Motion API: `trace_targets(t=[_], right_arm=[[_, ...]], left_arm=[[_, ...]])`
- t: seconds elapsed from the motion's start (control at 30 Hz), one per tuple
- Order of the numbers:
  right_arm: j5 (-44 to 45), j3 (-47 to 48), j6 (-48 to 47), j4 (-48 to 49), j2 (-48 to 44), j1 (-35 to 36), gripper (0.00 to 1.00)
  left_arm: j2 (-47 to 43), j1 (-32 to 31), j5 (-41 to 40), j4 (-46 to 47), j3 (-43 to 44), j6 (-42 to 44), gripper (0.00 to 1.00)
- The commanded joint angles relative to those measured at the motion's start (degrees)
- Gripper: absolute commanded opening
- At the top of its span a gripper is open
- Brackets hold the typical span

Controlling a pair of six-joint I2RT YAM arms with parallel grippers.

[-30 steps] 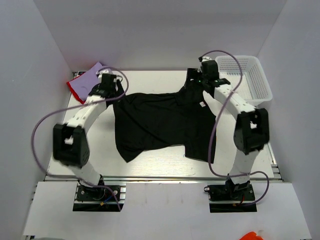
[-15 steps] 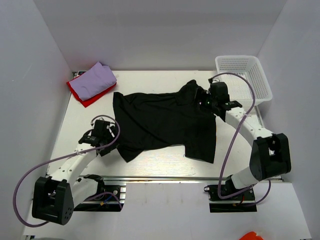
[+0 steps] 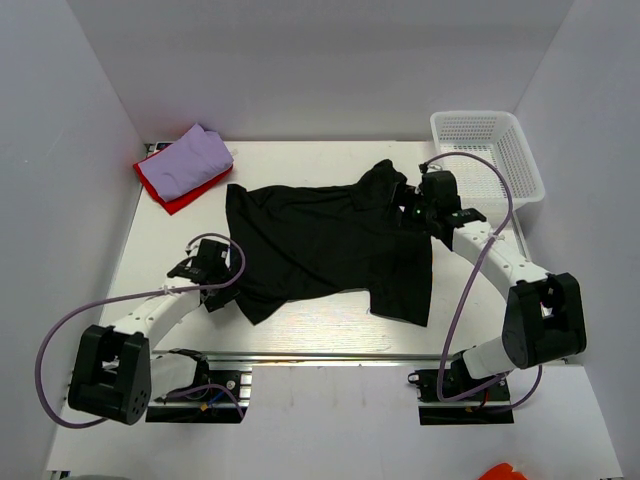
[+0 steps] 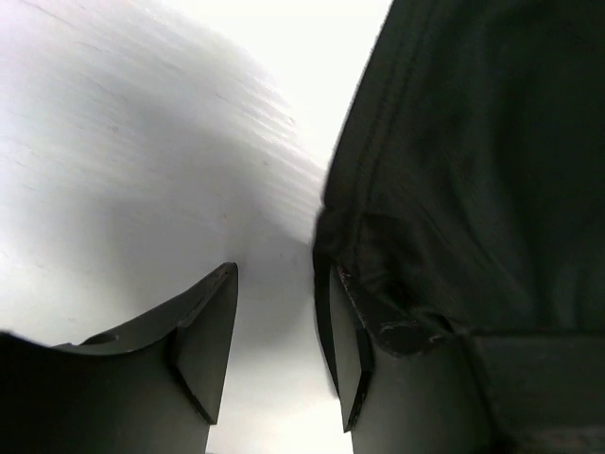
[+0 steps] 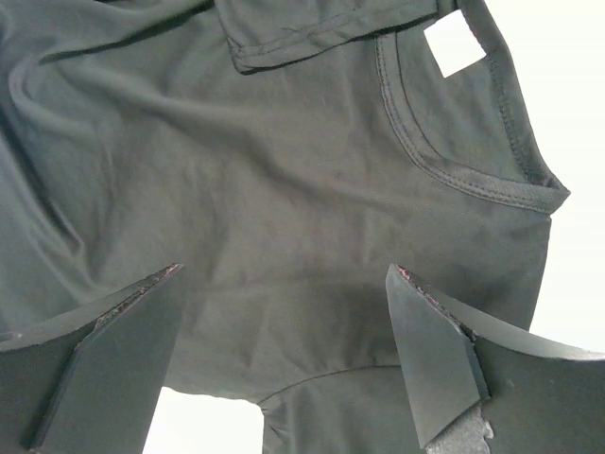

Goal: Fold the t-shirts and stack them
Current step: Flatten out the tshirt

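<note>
The black t-shirt (image 3: 330,240) lies spread open in the middle of the table, rumpled at its far right sleeve. The folded lavender t-shirt (image 3: 192,157) lies on the red t-shirt (image 3: 163,190) at the far left corner. My left gripper (image 3: 225,285) is open at the black shirt's near left edge. In the left wrist view, the gripper (image 4: 277,274) has bare table between its fingers and the shirt's hem (image 4: 454,189) lies against the right finger (image 4: 345,340). My right gripper (image 3: 405,210) is wide open and empty. In the right wrist view (image 5: 284,274) it hovers over the shirt (image 5: 284,170), near the collar and white tag (image 5: 452,43).
A white mesh basket (image 3: 490,150) stands at the far right corner. White walls close in the table on the left, back and right. A metal rail (image 3: 320,355) runs along the near edge.
Both arms have pulled back from the table's far edge. The left gripper came down to the shirt's near left edge; the right gripper settled over the collar area. The shirt lies much as before.
</note>
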Motion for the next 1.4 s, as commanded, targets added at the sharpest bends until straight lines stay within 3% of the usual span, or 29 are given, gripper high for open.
trace_targets(t=[0.0, 0.2, 0.27, 0.3, 0.4, 0.43, 0.6, 0.97, 1.1, 1.17, 1.23, 1.37], right_arm=[[0.84, -0.63, 0.38, 1.13, -2.12, -0.23, 0.9], [2.41, -1.59, 0.29, -0.18, -2.3, -0.31, 0.9], [3.12, -2.3, 0.47, -0.8, -3.0, -0.23, 0.9], [3.47, -2.73, 0.81, -0.89, -3.17, -0.14, 0.9], [5.66, -4.32, 1.95, -1.15, -4.67, -0.23, 0.9], [5.94, -4.93, 2.57, -1.59, -5.1, -0.23, 0.9], [8.31, -6.95, 3.36, -3.61, -8.35, -0.14, 0.9], [8.75, -17.48, 7.84, -22.76, -15.03, -0.58, 0.9], [9.54, -22.32, 12.23, -23.83, -19.77, -0.49, 0.88], [10.24, -24.17, 13.03, -23.12, -19.52, -0.84, 0.87], [10.42, -24.62, 13.38, -22.95, -18.47, -0.93, 0.78], [8.58, -27.43, 13.73, -19.97, -17.24, -0.84, 0.78]], left_arm=[[1.45, -0.74, -3.38, 3.38, -0.07, 0.8, 0.54], [5.32, -1.27, -0.39, 7.79, -0.07, 2.56, 0.54], [6.55, -1.79, -0.39, 8.49, 0.45, 2.56, 0.48], [6.56, -1.8, 0.22, 8.5, 0.46, 3.09, 0.34], [6.56, -2.33, -0.3, 8.5, 0.46, 3.09, 0.05], [6.56, -2.33, -0.3, 6.84, 0.98, 3.09, 0.0], [1.65, -2.85, -0.3, 4.8, 1.6, 3.7, 0.0], [-12.6, -2.85, 5.85, 4.8, 4.41, 7.66, 0.0], [-14.97, -2.85, 7.51, 4.8, 4.94, 8.19, 0.0], [-16.55, -2.85, 8.14, 4.8, 4.94, 8.72, 0.0], [-17.61, -2.85, 8.14, 4.8, 4.94, 8.72, 0.0], [-18.23, -2.85, 7.43, 1.57, 5.99, 8.72, 0.0]])
